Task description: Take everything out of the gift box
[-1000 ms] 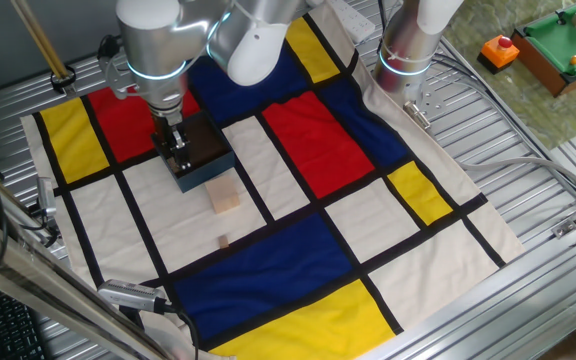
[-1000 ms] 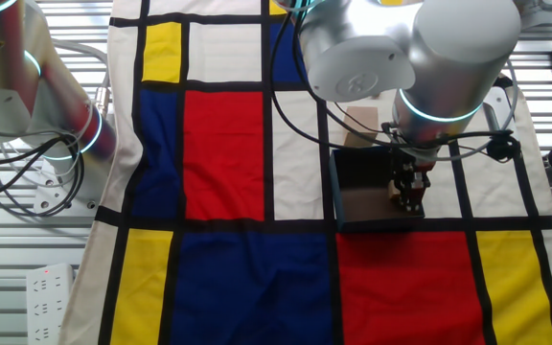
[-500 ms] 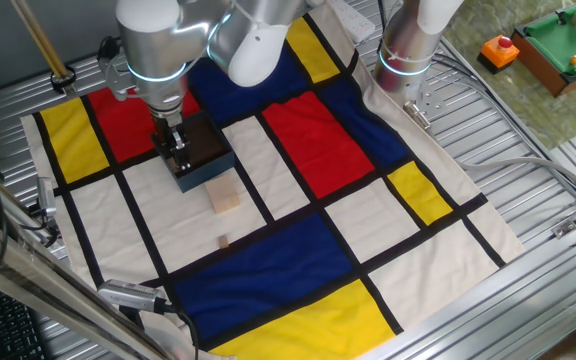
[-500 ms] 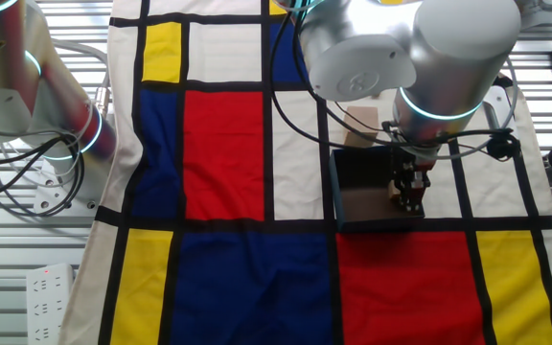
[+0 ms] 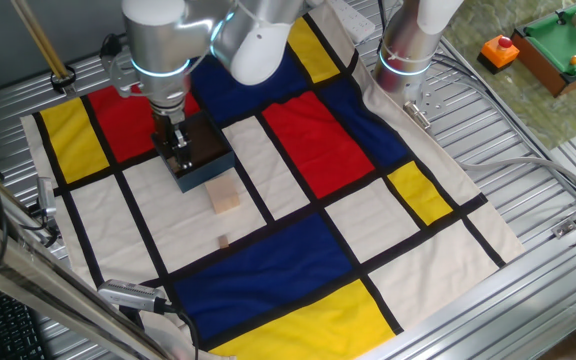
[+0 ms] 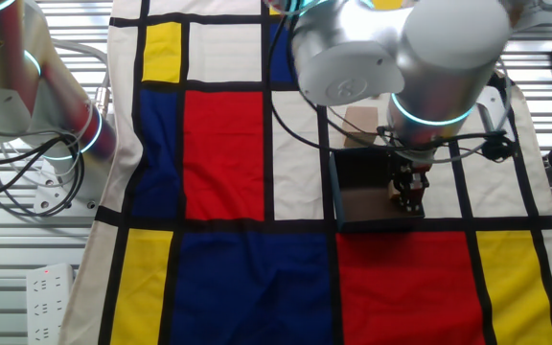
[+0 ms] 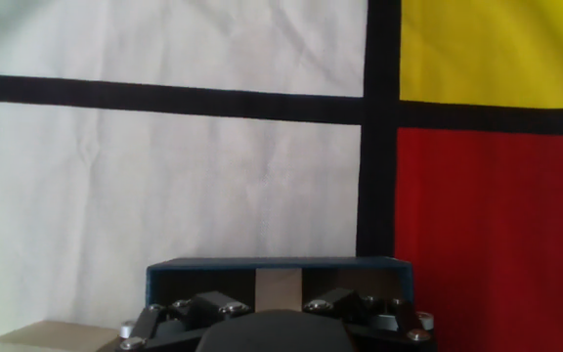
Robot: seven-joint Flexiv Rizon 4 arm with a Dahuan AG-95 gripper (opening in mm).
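**Gripper down in gift box, arm shifted slightly**

Compared with a second ago: wrist and upper arm housing shifted a little in both fixed views; gripper point(image 5: 176, 150), box and blocks unmoved. Gift box point(image 5: 208, 160) sitting on the colour-block cloth point(image 5: 308, 130), its dark interior partly hidden by the fingers. Inside, between the fingertips in the hand view, a small tan block point(image 7: 279, 290) visible; fingers close on either side of it, grip not confirmable. Outside the box: pale beige cube point(image 5: 226, 195) just beside its wall, a smaller tan piece point(image 5: 223, 241) farther out on the white panel, well apart from the gripper.
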